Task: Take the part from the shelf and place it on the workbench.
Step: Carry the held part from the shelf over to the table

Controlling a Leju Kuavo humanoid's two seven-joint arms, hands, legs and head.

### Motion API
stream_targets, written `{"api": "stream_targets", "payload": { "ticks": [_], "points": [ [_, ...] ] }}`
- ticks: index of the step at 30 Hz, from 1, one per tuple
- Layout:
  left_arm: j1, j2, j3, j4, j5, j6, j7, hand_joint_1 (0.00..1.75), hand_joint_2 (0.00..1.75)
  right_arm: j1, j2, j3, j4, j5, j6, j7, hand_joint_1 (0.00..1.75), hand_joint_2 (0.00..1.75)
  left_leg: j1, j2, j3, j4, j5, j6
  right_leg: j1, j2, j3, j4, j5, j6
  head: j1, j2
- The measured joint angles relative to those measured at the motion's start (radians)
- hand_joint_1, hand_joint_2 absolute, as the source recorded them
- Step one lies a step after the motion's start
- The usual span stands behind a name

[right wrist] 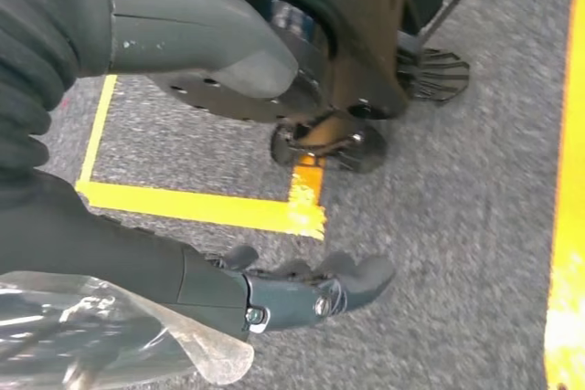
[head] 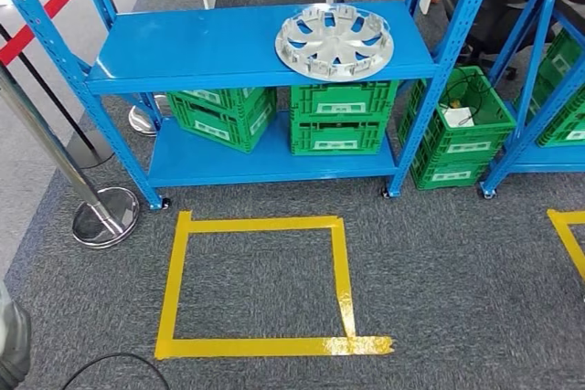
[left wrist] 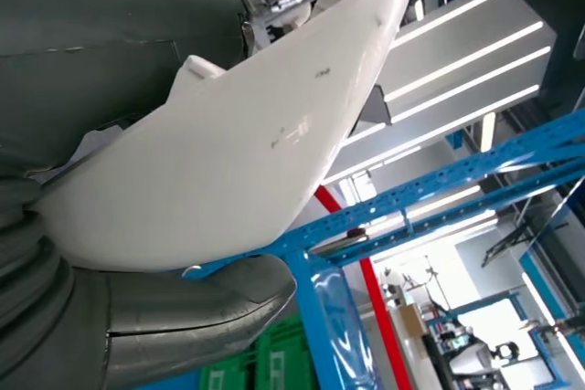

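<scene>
The part, a silver wheel cover (head: 335,40), lies flat toward the right end of the upper board of a blue shelf (head: 207,43) straight ahead in the head view. Both arms hang low, far from it. My left forearm (head: 12,344) shows at the bottom left corner. In the left wrist view my left hand (left wrist: 173,317) has its thick thumb stretched out with a large white curved piece against it; its fingers are hard to make out. My right hand (right wrist: 82,226) hangs over the grey carpet, thumb (right wrist: 207,34) and fingers (right wrist: 311,289) apart, holding nothing.
Green crates (head: 224,114) (head: 343,116) fill the lower shelf board, and another (head: 459,130) stands on the floor to the right. A yellow tape rectangle (head: 255,223) marks the carpet before the shelf. A chrome stanchion base (head: 105,216) stands left; a second blue rack (head: 545,61) right.
</scene>
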Motion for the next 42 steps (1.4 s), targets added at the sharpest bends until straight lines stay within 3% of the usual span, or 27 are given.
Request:
{"api": "stream_targets", "payload": {
  "ticks": [2, 3, 4, 5, 6, 8, 10, 12, 13, 14, 15, 17, 19, 20, 21, 23, 25, 26, 28, 29, 31, 33, 35, 36, 38, 40, 42],
  "points": [
    [-0.001, 0.008, -0.008, 0.001, 0.001, 0.006, 0.000, 1.75, 1.75, 0.000, 0.001, -0.002, 0.000, 0.013, 0.002, -0.006, 0.00, 1.75, 0.008, -0.003, -0.021, 0.113, -0.108, -0.014, -0.002, -0.011, -0.031, 0.010, 0.017, -0.009, -0.004, 0.000],
    [-0.002, 0.011, -0.013, 0.001, 0.001, 0.008, 0.000, 1.75, 1.75, 0.000, 0.001, -0.003, 0.000, 0.019, 0.002, -0.009, 0.00, 1.75, 0.011, -0.003, -0.029, 0.180, -0.144, -0.019, -0.002, -0.018, -0.048, 0.017, 0.025, -0.009, -0.005, 0.000],
    [-0.002, 0.015, -0.017, 0.002, 0.001, 0.010, 0.000, 1.75, 1.75, 0.000, 0.001, -0.005, 0.000, 0.026, 0.003, -0.013, 0.00, 1.75, 0.015, -0.003, -0.029, 0.230, -0.156, -0.024, -0.002, -0.025, -0.064, 0.026, 0.032, -0.008, -0.005, 0.000],
    [-0.002, 0.018, -0.021, 0.002, 0.001, 0.013, 0.000, 1.75, 1.75, -0.001, 0.001, -0.008, 0.000, 0.033, 0.004, -0.017, 0.00, 1.75, 0.018, -0.003, -0.018, 0.253, -0.145, -0.027, -0.002, -0.034, -0.080, 0.037, 0.039, -0.006, -0.006, 0.000],
    [-0.003, 0.021, -0.025, 0.003, 0.002, 0.016, 0.000, 1.75, 1.75, -0.002, 0.001, -0.011, 0.001, 0.041, 0.005, -0.021, 0.00, 1.75, 0.020, -0.001, 0.007, 0.239, -0.115, -0.029, -0.003, -0.042, -0.096, 0.048, 0.045, -0.004, -0.006, 0.000],
    [-0.010, 0.026, -0.030, 0.003, 0.002, 0.020, 0.000, 1.75, 1.75, -0.005, 0.001, -0.020, 0.002, 0.056, 0.007, -0.029, 0.00, 1.75, 0.021, 0.019, 0.095, 0.120, -0.072, -0.029, -0.003, -0.060, -0.123, 0.066, 0.053, 0.002, -0.007, 0.000],
    [-0.021, 0.029, -0.035, 0.003, 0.004, 0.021, 0.000, 1.75, 1.75, -0.009, 0.001, -0.031, 0.004, 0.071, 0.007, -0.037, 0.00, 1.75, 0.014, 0.043, 0.160, 0.003, -0.076, -0.020, -0.001, -0.077, -0.141, 0.078, 0.063, 0.012, -0.007, 0.000],
    [-0.026, 0.032, -0.037, 0.003, 0.008, 0.023, 0.000, 1.75, 1.75, -0.014, 0.000, -0.041, 0.007, 0.083, 0.007, -0.043, 0.00, 1.75, 0.008, 0.041, 0.166, -0.032, -0.081, -0.005, 0.000, -0.094, -0.149, 0.080, 0.076, 0.021, -0.006, 0.000],
    [-0.026, 0.034, -0.038, 0.004, 0.010, 0.026, 0.000, 1.75, 1.75, -0.017, -0.001, -0.046, 0.008, 0.090, 0.007, -0.047, 0.00, 1.75, 0.010, 0.033, 0.163, -0.040, -0.076, 0.002, -0.001, -0.094, -0.154, 0.081, 0.076, 0.025, -0.006, 0.000],
    [-0.027, 0.038, -0.040, 0.004, 0.013, 0.031, 0.000, 1.75, 1.75, -0.020, -0.003, -0.050, 0.011, 0.097, 0.005, -0.051, 0.00, 1.75, 0.012, 0.024, 0.158, -0.048, -0.071, 0.010, -0.003, -0.079, -0.163, 0.089, 0.063, 0.029, -0.006, 0.000],
    [-0.029, 0.044, -0.044, 0.005, 0.016, 0.039, 0.000, 1.75, 1.75, -0.024, -0.004, -0.055, 0.015, 0.106, 0.001, -0.057, 0.00, 1.75, 0.015, 0.016, 0.152, -0.055, -0.064, 0.019, -0.005, -0.054, -0.176, 0.114, 0.036, 0.033, -0.005, 0.000],
    [-0.036, 0.058, -0.053, 0.009, 0.020, 0.057, 0.000, 1.75, 1.75, -0.033, -0.008, -0.066, 0.027, 0.125, -0.010, -0.068, 0.00, 1.75, 0.016, -0.002, 0.131, -0.056, -0.051, 0.029, -0.009, -0.002, -0.216, 0.224, -0.047, 0.038, 0.000, 0.000],
    [-0.040, 0.072, -0.060, 0.014, 0.024, 0.069, 0.000, 1.75, 1.75, -0.043, -0.011, -0.073, 0.042, 0.140, -0.019, -0.075, 0.00, 1.75, 0.012, -0.018, 0.108, -0.051, -0.038, 0.032, -0.009, 0.011, -0.244, 0.341, -0.095, 0.040, 0.003, 0.000],
    [-0.042, 0.078, -0.063, 0.016, 0.025, 0.074, 0.000, 1.75, 1.75, -0.050, -0.013, -0.075, 0.050, 0.146, -0.023, -0.078, 0.00, 1.75, 0.010, -0.027, 0.098, -0.048, -0.032, 0.032, -0.008, 0.013, -0.239, 0.357, -0.088, 0.038, 0.003, 0.000],
    [-0.044, 0.084, -0.067, 0.018, 0.026, 0.079, 0.000, 1.75, 1.75, -0.056, -0.015, -0.076, 0.058, 0.152, -0.027, -0.081, 0.00, 1.75, 0.007, -0.037, 0.088, -0.046, -0.025, 0.031, -0.008, 0.016, -0.217, 0.334, -0.063, 0.034, 0.003, 0.000],
    [-0.047, 0.094, -0.075, 0.020, 0.026, 0.091, 0.000, 1.75, 1.75, -0.068, -0.019, -0.078, 0.074, 0.159, -0.036, -0.087, 0.00, 1.75, 0.004, -0.059, 0.074, -0.045, -0.011, 0.028, -0.007, 0.044, -0.130, 0.199, -0.006, 0.020, 0.003, 0.000],
    [-0.050, 0.104, -0.084, 0.020, 0.025, 0.103, 0.000, 1.75, 1.75, -0.078, -0.023, -0.083, 0.090, 0.163, -0.044, -0.091, 0.00, 1.75, 0.003, -0.081, 0.063, -0.044, 0.004, 0.020, -0.007, 0.079, -0.053, 0.074, 0.008, 0.011, 0.002, 0.000],
    [-0.051, 0.109, -0.088, 0.020, 0.025, 0.108, 0.000, 1.75, 1.75, -0.083, -0.023, -0.085, 0.096, 0.165, -0.046, -0.093, 0.00, 1.75, 0.004, -0.090, 0.058, -0.044, 0.012, 0.014, -0.007, 0.086, -0.039, 0.046, 0.002, 0.011, 0.002, 0.000],
    [-0.050, 0.118, -0.094, 0.021, 0.022, 0.117, 0.000, 1.75, 1.75, -0.089, -0.023, -0.090, 0.107, 0.167, -0.049, -0.096, 0.00, 1.75, 0.007, -0.109, 0.051, -0.043, 0.024, 0.002, -0.007, 0.066, -0.041, 0.034, 0.008, 0.010, 0.002, 0.000],
    [-0.049, 0.122, -0.095, 0.021, 0.021, 0.121, 0.000, 1.75, 1.75, -0.090, -0.023, -0.092, 0.110, 0.169, -0.049, -0.096, 0.00, 1.75, 0.007, -0.104, 0.046, -0.036, 0.018, -0.003, -0.009, 0.053, -0.046, 0.031, 0.014, 0.006, 0.001, 0.000],
    [-0.049, 0.131, -0.099, 0.021, 0.019, 0.129, 0.000, 1.75, 1.75, -0.092, -0.023, -0.094, 0.113, 0.173, -0.048, -0.097, 0.00, 1.75, 0.008, -0.067, 0.021, 0.028, -0.041, -0.014, -0.014, 0.024, -0.057, 0.025, 0.027, -0.003, -0.006, 0.000],
    [-0.051, 0.139, -0.105, 0.023, 0.019, 0.137, 0.000, 1.75, 1.75, -0.093, -0.023, -0.097, 0.116, 0.177, -0.048, -0.097, 0.00, 1.75, 0.015, -0.031, -0.018, 0.156, -0.127, -0.030, -0.013, -0.006, -0.067, 0.027, 0.034, -0.005, -0.013, 0.000],
    [-0.050, 0.144, -0.110, 0.026, 0.019, 0.143, 0.000, 1.75, 1.75, -0.093, -0.023, -0.098, 0.119, 0.180, -0.049, -0.097, 0.00, 1.75, 0.026, -0.021, -0.029, 0.241, -0.155, -0.043, -0.013, -0.037, -0.075, 0.031, 0.038, -0.002, -0.013, 0.000],
    [-0.050, 0.147, -0.112, 0.027, 0.019, 0.146, 0.000, 1.75, 1.75, -0.094, -0.023, -0.099, 0.120, 0.181, -0.049, -0.097, 0.00, 1.75, 0.030, -0.017, -0.009, 0.229, -0.140, -0.047, -0.014, -0.052, -0.080, 0.034, 0.039, 0.000, -0.013, 0.000],
    [-0.050, 0.151, -0.116, 0.028, 0.020, 0.156, 0.000, 1.75, 1.75, -0.095, -0.023, -0.099, 0.122, 0.183, -0.050, -0.097, 0.00, 1.75, 0.037, 0.009, 0.074, 0.102, -0.088, -0.053, -0.015, -0.078, -0.081, 0.043, 0.038, 0.004, -0.013, 0.000],
    [-0.051, 0.154, -0.120, 0.028, 0.024, 0.169, 0.000, 1.75, 1.75, -0.096, -0.024, -0.100, 0.124, 0.184, -0.054, -0.097, 0.00, 1.75, 0.032, 0.046, 0.141, -0.016, -0.061, -0.044, -0.012, -0.098, -0.082, 0.051, 0.038, 0.014, -0.013, 0.000],
    [-0.050, 0.156, -0.123, 0.029, 0.029, 0.181, 0.000, 1.75, 1.75, -0.099, -0.024, -0.100, 0.127, 0.185, -0.058, -0.097, 0.00, 1.75, 0.023, 0.053, 0.146, -0.043, -0.061, -0.026, -0.009, -0.115, -0.084, 0.054, 0.042, 0.025, -0.014, 0.000]
  ]
}}
